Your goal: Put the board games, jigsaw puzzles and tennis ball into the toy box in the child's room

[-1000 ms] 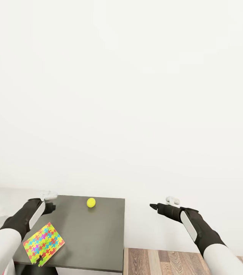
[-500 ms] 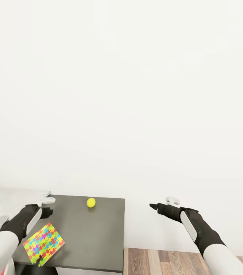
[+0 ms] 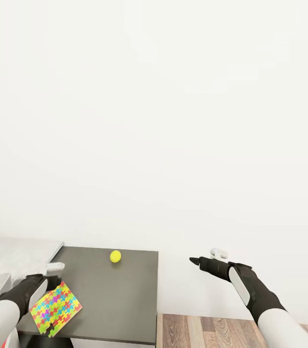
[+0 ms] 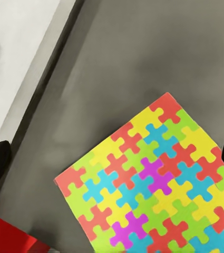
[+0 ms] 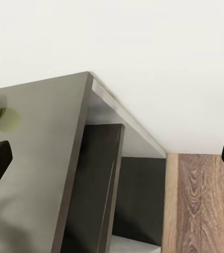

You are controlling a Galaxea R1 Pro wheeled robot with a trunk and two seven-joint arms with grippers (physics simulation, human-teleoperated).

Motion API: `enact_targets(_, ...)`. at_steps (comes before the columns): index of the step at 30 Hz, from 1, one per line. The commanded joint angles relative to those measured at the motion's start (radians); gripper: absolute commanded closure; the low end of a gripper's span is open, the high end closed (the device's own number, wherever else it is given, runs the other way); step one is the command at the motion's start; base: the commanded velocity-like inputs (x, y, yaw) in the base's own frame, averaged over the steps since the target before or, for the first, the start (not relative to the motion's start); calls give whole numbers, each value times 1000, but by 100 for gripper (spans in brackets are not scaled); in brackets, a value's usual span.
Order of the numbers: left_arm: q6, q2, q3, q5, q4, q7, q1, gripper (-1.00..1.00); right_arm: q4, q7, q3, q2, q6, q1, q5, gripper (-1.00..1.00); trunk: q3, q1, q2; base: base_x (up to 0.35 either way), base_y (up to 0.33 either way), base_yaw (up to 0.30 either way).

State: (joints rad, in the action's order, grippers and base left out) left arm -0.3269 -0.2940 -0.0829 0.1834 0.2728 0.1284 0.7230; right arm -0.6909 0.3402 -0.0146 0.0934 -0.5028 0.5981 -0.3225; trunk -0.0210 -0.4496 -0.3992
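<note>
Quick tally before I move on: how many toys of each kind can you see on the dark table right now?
Jigsaw puzzle: 1
Tennis ball: 1
Total: 2 toys lying on the dark table

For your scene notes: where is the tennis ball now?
In the head view, the tennis ball sits near the dark table's far edge, beyond the jigsaw puzzle.
</note>
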Motion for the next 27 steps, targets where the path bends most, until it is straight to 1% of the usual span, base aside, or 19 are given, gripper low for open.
enact_targets(1,2,-2,-8,11,-3,6,0,-100,-2,3,-2,0,-6,0,-6,-100,0,0,-1,0,0,0)
enact_targets(10,7,-4,0,14,-7,-3,0,-100,-5,6,-2,0,-6,0,-6,-100,4,0,-1,0,0,0)
enact_targets(27,-6,-7,4,19,-4,-7,2,-100,-5,0,-2,0,-5,0,-6,-100,31,0,-1,0,0,0)
